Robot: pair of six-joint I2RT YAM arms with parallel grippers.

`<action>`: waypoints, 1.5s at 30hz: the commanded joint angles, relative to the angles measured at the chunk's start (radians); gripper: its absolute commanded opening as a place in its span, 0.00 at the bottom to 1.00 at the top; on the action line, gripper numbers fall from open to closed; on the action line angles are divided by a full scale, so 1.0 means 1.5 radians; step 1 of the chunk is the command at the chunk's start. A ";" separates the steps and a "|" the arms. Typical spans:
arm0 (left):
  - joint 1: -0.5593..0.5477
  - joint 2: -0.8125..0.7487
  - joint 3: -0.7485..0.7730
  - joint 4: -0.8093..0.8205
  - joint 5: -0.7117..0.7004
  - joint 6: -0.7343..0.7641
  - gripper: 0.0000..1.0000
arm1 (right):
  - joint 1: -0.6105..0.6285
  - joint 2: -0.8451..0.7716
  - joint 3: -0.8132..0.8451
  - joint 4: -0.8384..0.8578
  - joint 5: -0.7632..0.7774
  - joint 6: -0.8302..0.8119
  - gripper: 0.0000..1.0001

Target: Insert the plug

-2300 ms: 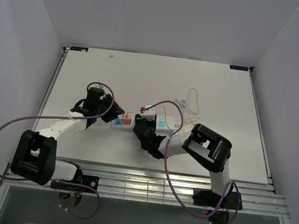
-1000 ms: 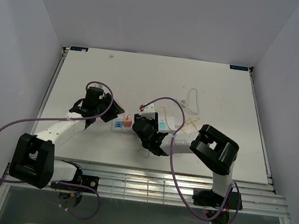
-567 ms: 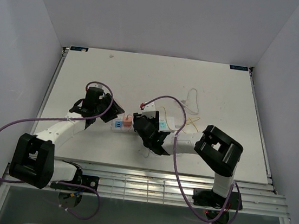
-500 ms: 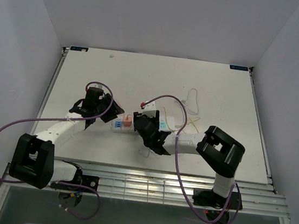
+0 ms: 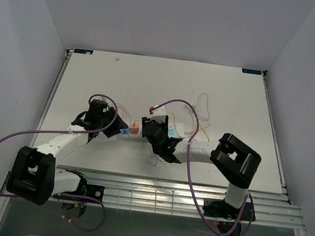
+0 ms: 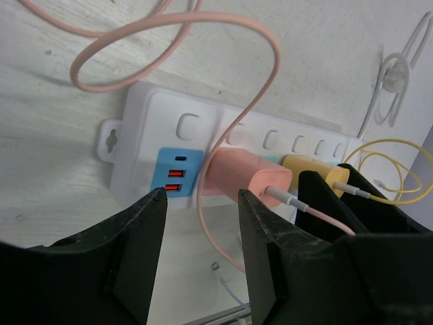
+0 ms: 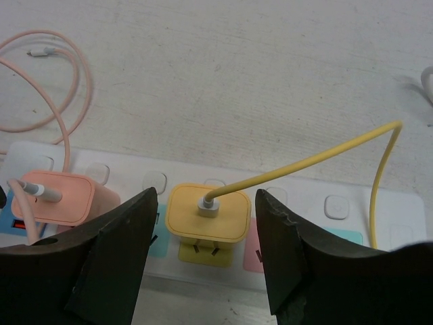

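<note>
A white power strip (image 6: 145, 142) lies on the table; it also shows in the top view (image 5: 126, 132). A pink plug (image 6: 245, 179) sits in the socket beside the strip's blue USB panel (image 6: 177, 172), with its pink cable looping over the strip. A yellow plug (image 7: 208, 213) stands in the strip's yellow socket, with its prongs partly showing. My right gripper (image 7: 205, 203) is open, with one jaw on each side of the yellow plug and not touching it. My left gripper (image 6: 199, 250) is open and empty at the strip's USB end, with the pink cable running between its jaws.
The yellow cable (image 5: 201, 126) and a white cable (image 5: 200, 105) lie right of and behind the strip. A loose pink cable coil (image 7: 47, 88) lies behind the strip's left end. A small loose connector (image 6: 215, 267) lies on the table near my left jaws.
My left gripper has moved nearer and closer to the strip's USB end. My right gripper has risen slightly over the strip. Both stay open.
</note>
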 commanded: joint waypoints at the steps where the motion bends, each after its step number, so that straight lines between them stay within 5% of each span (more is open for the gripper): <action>1: -0.002 -0.030 -0.018 -0.018 -0.014 0.014 0.57 | -0.006 -0.014 -0.008 0.017 0.003 0.001 0.65; 12: -0.007 0.025 -0.019 -0.011 -0.050 0.027 0.55 | -0.009 -0.015 -0.014 0.050 -0.013 -0.016 0.56; 18: -0.010 0.039 -0.022 -0.007 -0.058 0.026 0.52 | -0.009 -0.007 -0.032 0.074 -0.013 -0.021 0.36; 25: -0.017 0.065 -0.024 0.003 -0.050 0.024 0.48 | 0.000 0.050 -0.134 0.295 -0.016 -0.111 0.12; 30: -0.023 0.075 -0.028 0.008 -0.046 0.019 0.47 | 0.035 0.113 -0.197 0.460 -0.016 -0.212 0.08; 45: -0.034 0.073 -0.030 0.008 -0.046 0.007 0.47 | 0.054 0.228 -0.122 0.276 -0.049 -0.153 0.08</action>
